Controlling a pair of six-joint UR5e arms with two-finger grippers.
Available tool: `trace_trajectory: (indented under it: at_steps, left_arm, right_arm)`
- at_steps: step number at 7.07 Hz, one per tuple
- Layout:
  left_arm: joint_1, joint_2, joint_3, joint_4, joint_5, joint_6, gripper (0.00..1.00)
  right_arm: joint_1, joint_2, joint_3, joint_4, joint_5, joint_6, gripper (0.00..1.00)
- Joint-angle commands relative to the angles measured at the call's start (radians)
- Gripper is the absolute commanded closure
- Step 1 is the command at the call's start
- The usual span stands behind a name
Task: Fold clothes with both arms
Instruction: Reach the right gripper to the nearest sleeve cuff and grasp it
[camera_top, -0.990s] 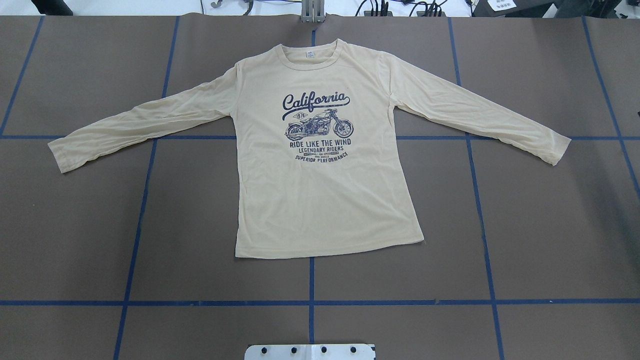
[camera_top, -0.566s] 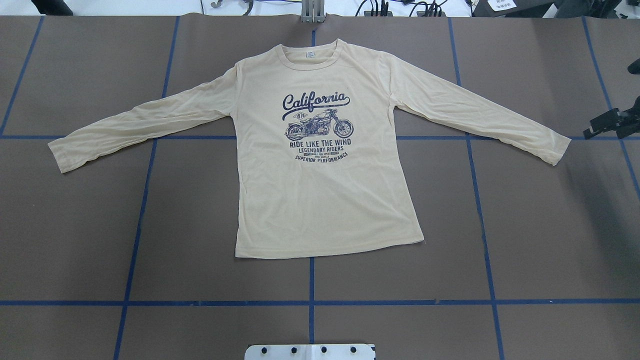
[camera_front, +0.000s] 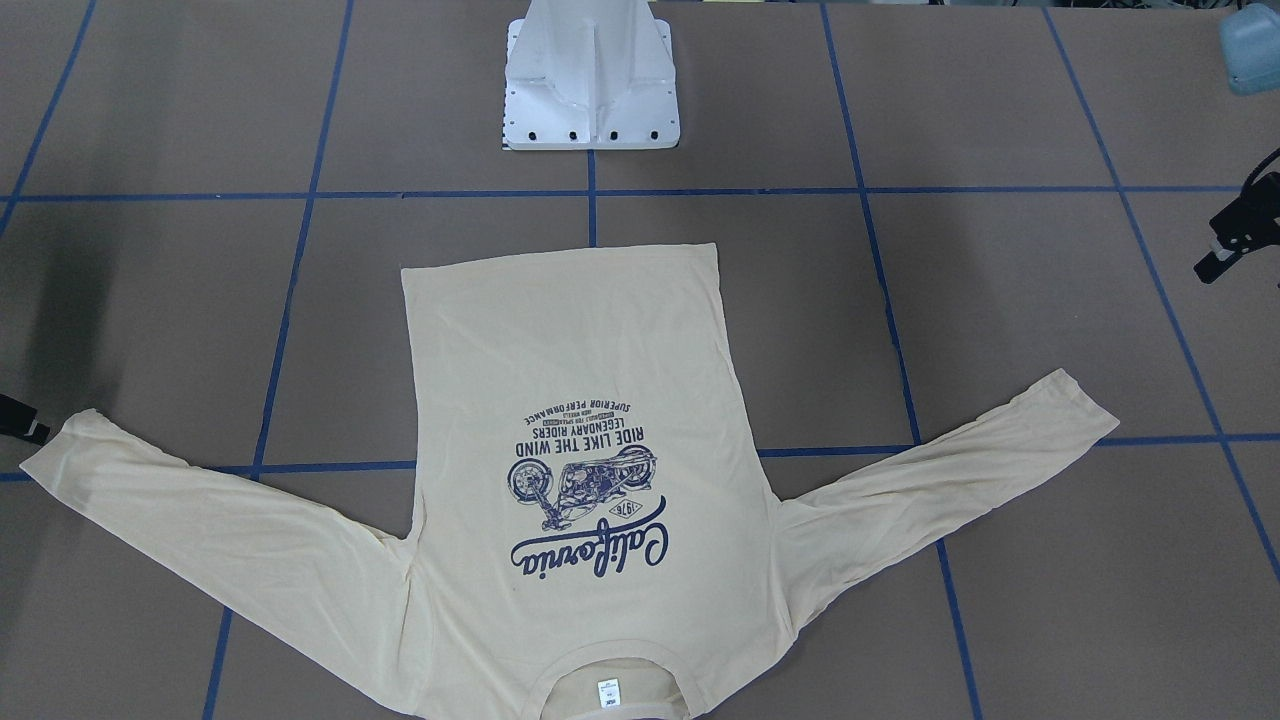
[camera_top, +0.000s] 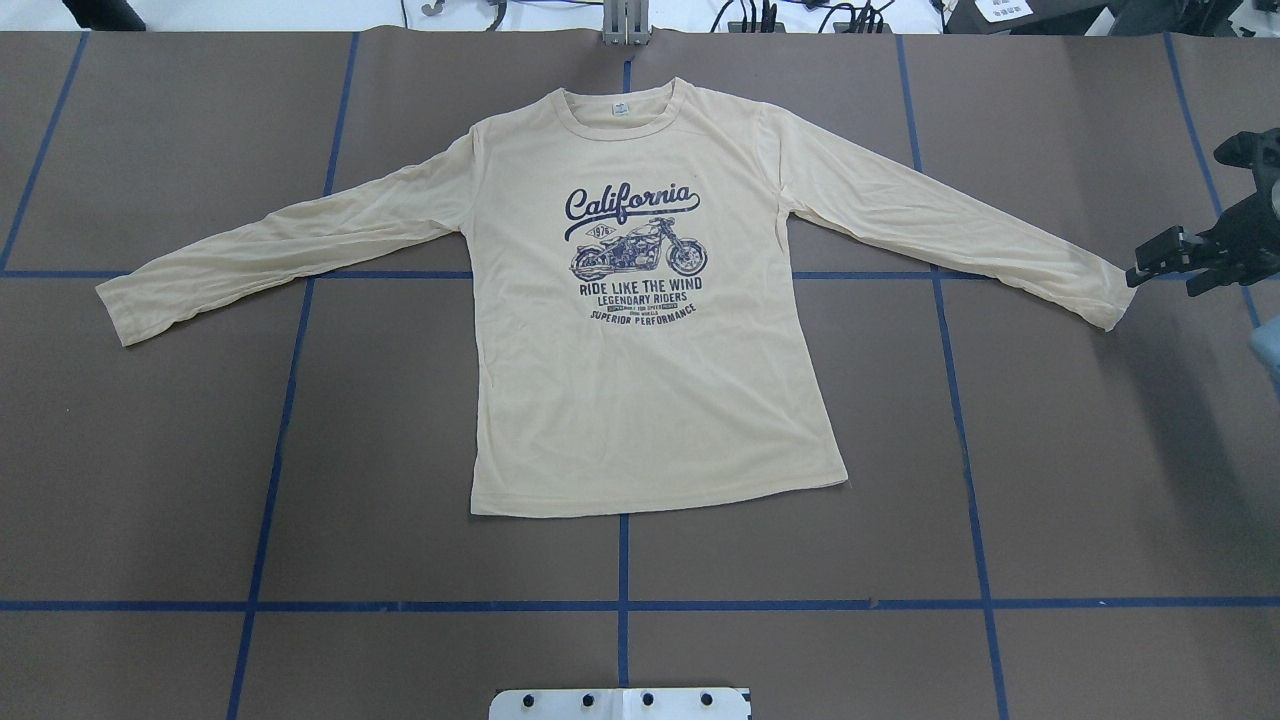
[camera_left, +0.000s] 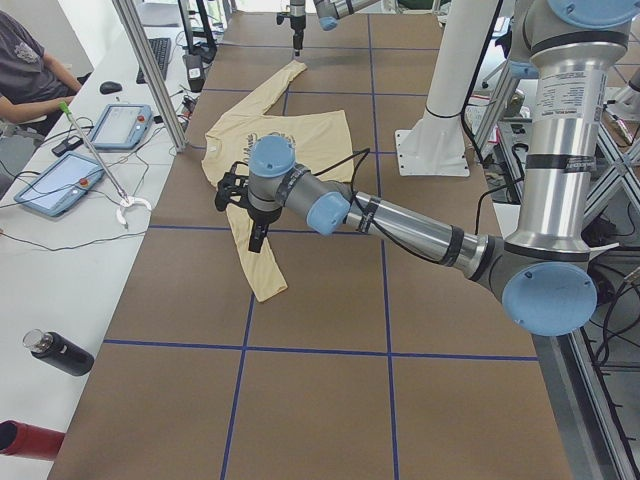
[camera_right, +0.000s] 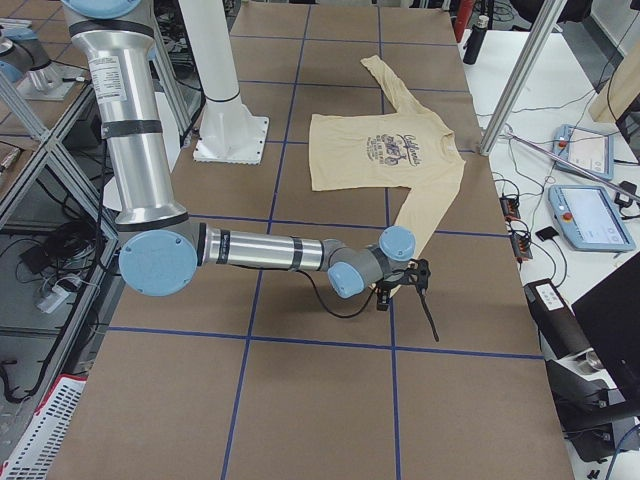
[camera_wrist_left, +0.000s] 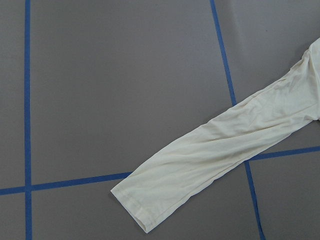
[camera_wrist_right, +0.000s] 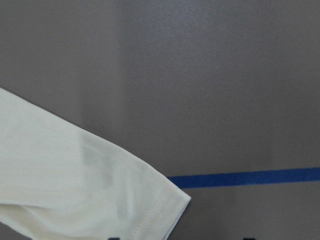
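The shirt (camera_top: 650, 330) lies flat and print-up in the middle of the table (camera_top: 1050, 480), collar on the far side from the robot, sleeves spread wide. My right claw (camera_top: 1172, 268) hovers just beside the right cuff (camera_top: 1112, 300), fingers apart. My left claw (camera_front: 1225, 250) hangs off to the side of the left cuff (camera_front: 1085, 405), fingers apart. I'd drop both squarely onto the cuffs, pinch together, and lift low so the body doesn't drag.
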Motion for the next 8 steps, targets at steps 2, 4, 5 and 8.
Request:
trace_trajectory:
  at_steps: [2, 4, 5, 8]
  left_arm:
    - [0.007, 0.0, 0.0, -0.001, 0.002, 0.0, 0.0]
    - [0.008, 0.0, 0.0, -0.001, 0.002, 0.002, 0.0]
    - [0.008, 0.0, 0.0, -0.001, 0.002, 0.002, 0.0]
    - [0.008, 0.0, -0.001, -0.002, 0.002, 0.002, 0.0]
  right_arm:
    - [-0.032, 0.053, -0.03, -0.005, -0.073, 0.004, 0.23]
    - [-0.039, 0.061, -0.05, -0.004, -0.076, 0.003, 0.24]
    - [-0.039, 0.061, -0.051, -0.004, -0.076, 0.004, 0.29]
    - [-0.04, 0.06, -0.062, -0.004, -0.074, 0.004, 0.46]
